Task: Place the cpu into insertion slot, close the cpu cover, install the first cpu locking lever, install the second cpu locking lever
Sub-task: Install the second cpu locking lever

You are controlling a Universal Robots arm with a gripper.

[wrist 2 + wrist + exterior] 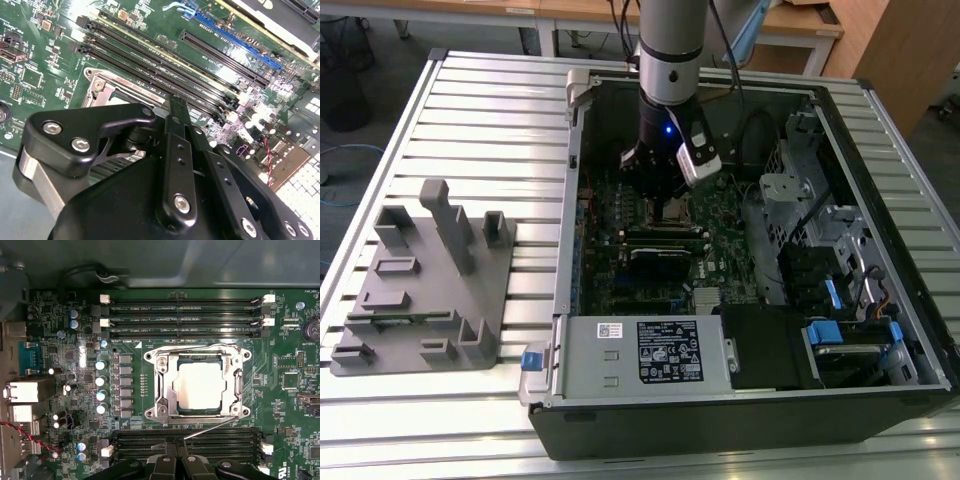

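We find print in a few places, none of it clear enough for us to read off. A large black label (665, 352) with white lettering and small marks sits on the grey power supply box (620, 378), with a small white sticker (609, 329) beside it. Fine white lettering runs along the memory slots (185, 315) on the green motherboard (280, 405), and beside the blue slot (235, 42). On the cpu (200, 385) we make out no lettering.

even light, mild board glare
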